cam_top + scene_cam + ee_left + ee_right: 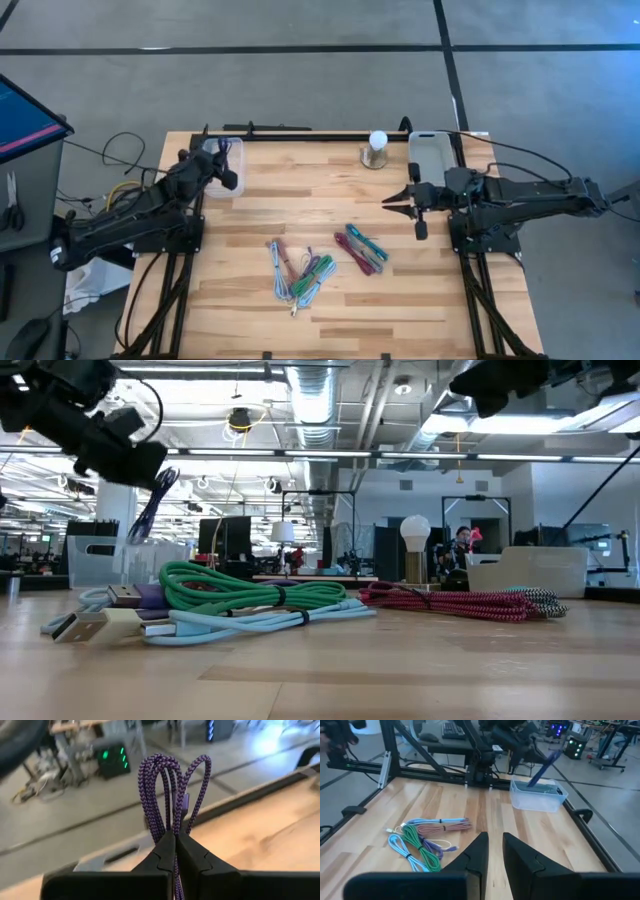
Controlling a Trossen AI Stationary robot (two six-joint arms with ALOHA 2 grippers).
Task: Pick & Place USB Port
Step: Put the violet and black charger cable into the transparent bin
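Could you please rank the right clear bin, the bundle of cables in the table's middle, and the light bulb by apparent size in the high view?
1. Bundle of cables.
2. Right clear bin, clearly smaller.
3. Light bulb, clearly smallest.

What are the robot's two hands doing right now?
Left end effector: closed on the purple cable, above the bin.
Right end effector: slightly open, holding nothing.

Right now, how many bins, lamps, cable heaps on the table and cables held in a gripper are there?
Clear plastic bins: 2
White bulb lamp: 1
Heaps of coloured cables: 2
Purple braided cable in left gripper: 1
Total: 6
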